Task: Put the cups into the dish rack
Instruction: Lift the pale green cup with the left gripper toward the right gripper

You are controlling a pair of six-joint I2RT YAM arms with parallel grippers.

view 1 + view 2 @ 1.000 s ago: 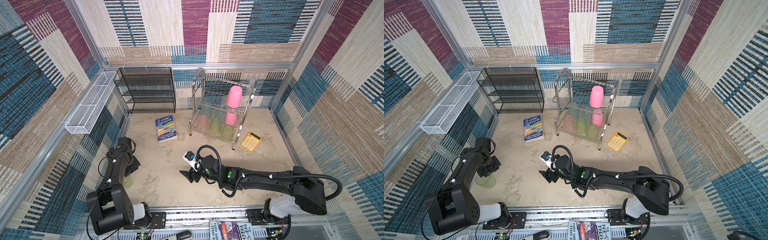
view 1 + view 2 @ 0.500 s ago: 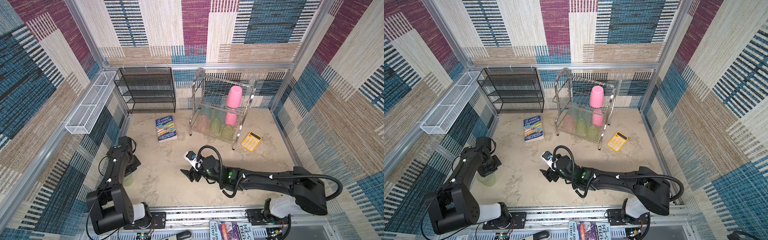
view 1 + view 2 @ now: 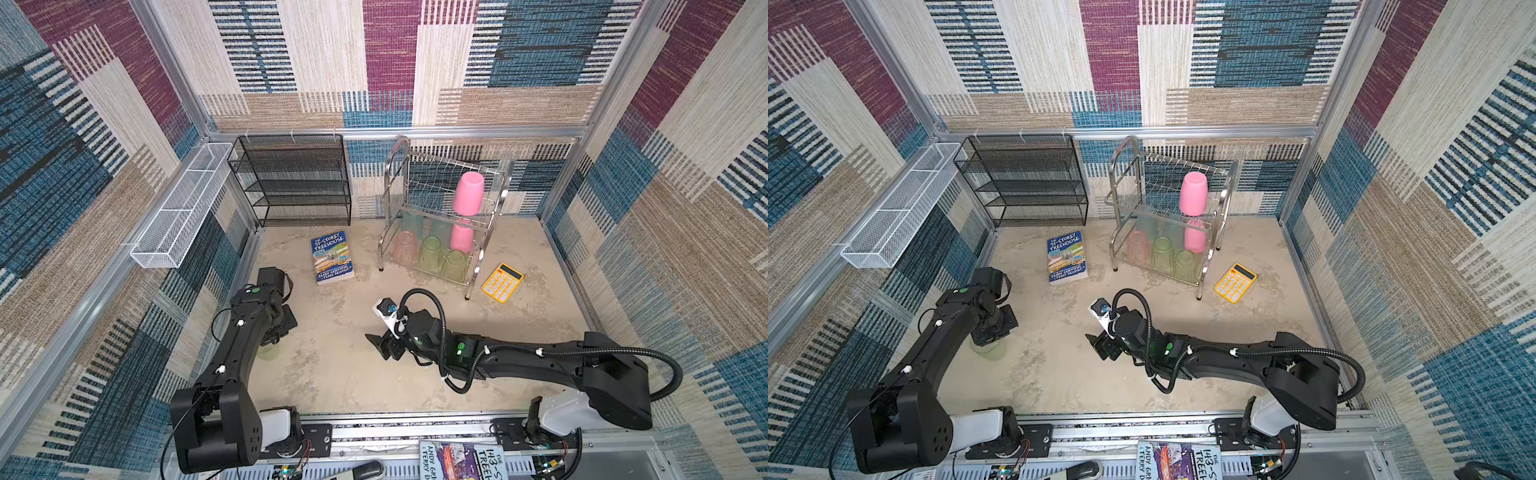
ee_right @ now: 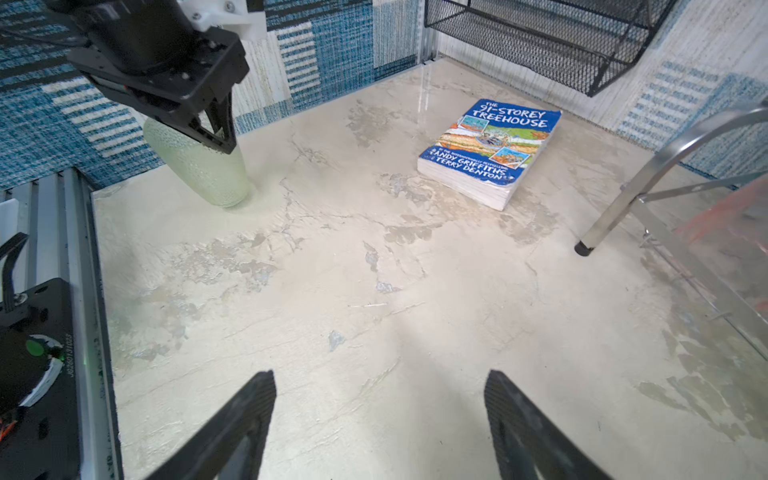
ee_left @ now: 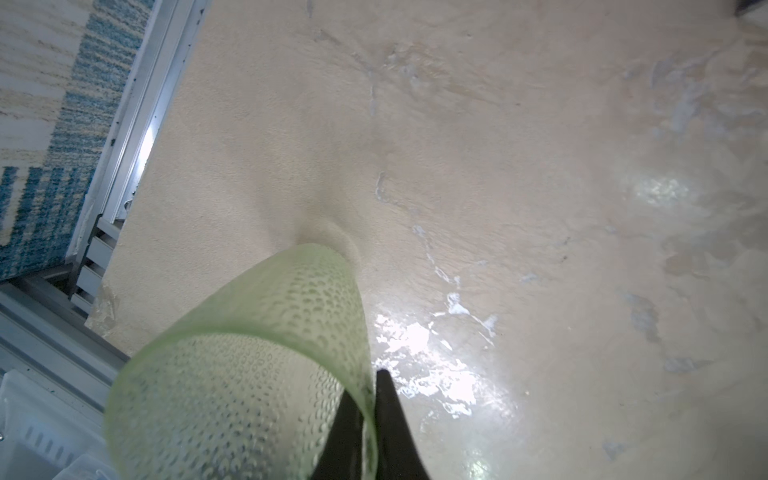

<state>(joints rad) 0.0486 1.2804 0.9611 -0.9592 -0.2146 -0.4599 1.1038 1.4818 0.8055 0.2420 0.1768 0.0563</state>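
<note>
A see-through yellow-green cup (image 5: 249, 353) stands tilted near the left wall, its base at the floor (image 4: 203, 170). My left gripper (image 5: 368, 399) is shut on its rim wall, one finger inside and one outside. Both top views show the arm over this cup (image 3: 269, 352) (image 3: 988, 351). The dish rack (image 3: 394, 146) stands at the back right and holds several upturned cups: a pink one (image 3: 468, 193) on the upper tier, the others below. My right gripper (image 4: 380, 399) hangs open over bare floor mid-table (image 3: 380, 343), with nothing between its fingers.
A blue book (image 3: 331, 257) lies left of the rack and a yellow calculator (image 3: 503, 282) at its right front. A black mesh shelf unit (image 3: 295, 183) stands against the back wall. A white mesh basket (image 3: 183, 208) hangs on the left wall.
My left gripper's jaws have closed onto the yellow-green cup's wall. The right arm has moved slightly toward the back right.
</note>
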